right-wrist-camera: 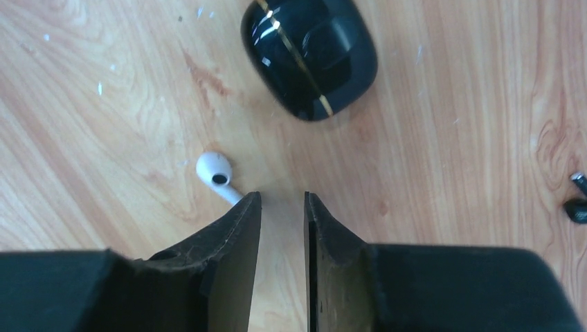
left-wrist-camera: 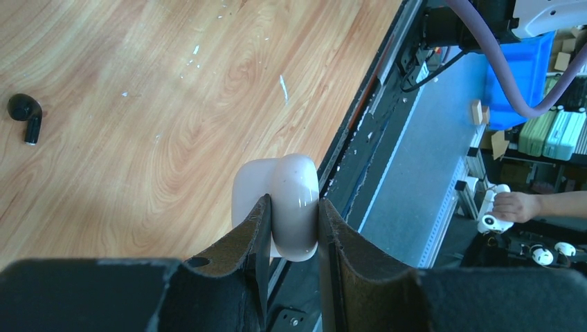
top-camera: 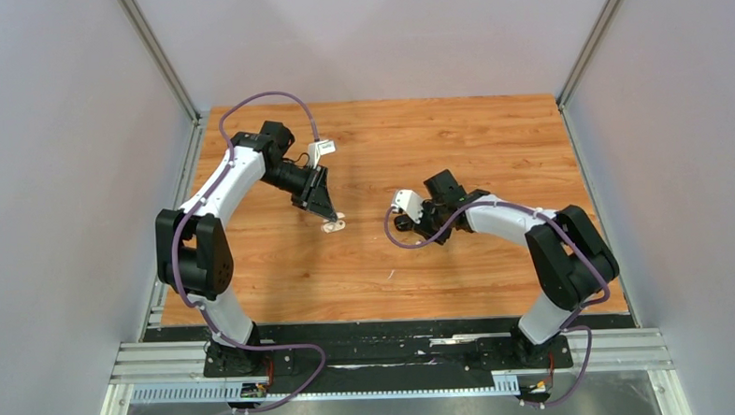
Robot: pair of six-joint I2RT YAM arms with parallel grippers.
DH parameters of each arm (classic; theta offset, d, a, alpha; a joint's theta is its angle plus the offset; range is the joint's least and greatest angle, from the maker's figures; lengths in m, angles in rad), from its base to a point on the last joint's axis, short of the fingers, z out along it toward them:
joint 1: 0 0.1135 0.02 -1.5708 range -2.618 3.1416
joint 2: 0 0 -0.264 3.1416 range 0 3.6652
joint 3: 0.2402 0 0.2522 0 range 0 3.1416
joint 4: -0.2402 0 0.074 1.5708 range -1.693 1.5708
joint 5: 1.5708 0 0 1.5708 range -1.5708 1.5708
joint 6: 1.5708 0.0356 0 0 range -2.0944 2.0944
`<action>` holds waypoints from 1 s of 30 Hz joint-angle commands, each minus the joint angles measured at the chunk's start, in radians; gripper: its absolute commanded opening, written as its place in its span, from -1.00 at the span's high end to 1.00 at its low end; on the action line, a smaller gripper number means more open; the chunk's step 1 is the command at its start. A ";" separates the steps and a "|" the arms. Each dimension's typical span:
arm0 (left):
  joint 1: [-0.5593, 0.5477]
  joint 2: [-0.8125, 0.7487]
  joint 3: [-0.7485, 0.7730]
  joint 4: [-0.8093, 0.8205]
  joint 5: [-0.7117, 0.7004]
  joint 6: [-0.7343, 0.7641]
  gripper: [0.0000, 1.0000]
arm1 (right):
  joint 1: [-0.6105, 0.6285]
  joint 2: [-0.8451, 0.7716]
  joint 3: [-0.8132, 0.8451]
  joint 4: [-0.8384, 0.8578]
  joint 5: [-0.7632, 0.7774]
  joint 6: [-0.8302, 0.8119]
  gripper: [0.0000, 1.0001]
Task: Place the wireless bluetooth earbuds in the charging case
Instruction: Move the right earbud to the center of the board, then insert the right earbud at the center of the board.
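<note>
My left gripper [left-wrist-camera: 293, 202] is shut on a white charging case [left-wrist-camera: 296, 176], held above the wooden table [top-camera: 455, 148]; from above, the case [top-camera: 334, 225] shows just below the left fingers. A black earbud [left-wrist-camera: 26, 116] lies on the wood far to the left in the left wrist view. My right gripper [right-wrist-camera: 282, 197] stands open low over the table, with only bare wood between its fingers. A white earbud [right-wrist-camera: 216, 173] lies just outside its left fingertip, stem toward the finger. A black charging case [right-wrist-camera: 309, 55], closed, lies ahead of it. Another black earbud [right-wrist-camera: 576, 204] shows at the right edge.
The table's near edge with black rail [top-camera: 388, 333] runs across in front of the arm bases. Grey walls [top-camera: 63, 183] enclose the table on the left, back and right. The right gripper [top-camera: 403, 225] sits near the table's middle.
</note>
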 commanded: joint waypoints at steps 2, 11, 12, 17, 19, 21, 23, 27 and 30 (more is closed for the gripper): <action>0.004 -0.008 -0.001 0.022 0.033 -0.010 1.00 | 0.038 -0.072 -0.075 -0.032 0.030 0.013 0.42; 0.004 0.010 0.017 0.013 0.038 -0.011 1.00 | 0.095 -0.044 -0.018 -0.055 0.024 0.077 0.42; 0.004 0.009 0.016 0.013 0.036 -0.008 1.00 | 0.095 -0.049 -0.014 -0.056 0.027 0.072 0.42; 0.004 0.015 0.008 0.022 0.034 -0.013 1.00 | 0.085 -0.057 -0.006 -0.071 0.006 0.090 0.40; 0.004 0.020 0.012 0.025 0.034 -0.017 1.00 | 0.070 -0.062 -0.007 -0.088 -0.049 0.078 0.39; 0.004 0.022 0.015 0.022 0.034 -0.016 1.00 | 0.043 -0.076 -0.014 -0.110 -0.139 0.021 0.40; 0.004 0.026 0.020 0.011 0.032 -0.006 1.00 | 0.025 -0.090 -0.035 -0.117 -0.178 -0.070 0.41; 0.004 0.039 0.033 -0.019 0.031 0.016 1.00 | -0.009 -0.144 -0.100 -0.073 -0.227 -0.293 0.39; 0.004 0.043 0.039 -0.028 0.029 0.023 1.00 | -0.039 -0.149 -0.118 -0.043 -0.250 -0.394 0.27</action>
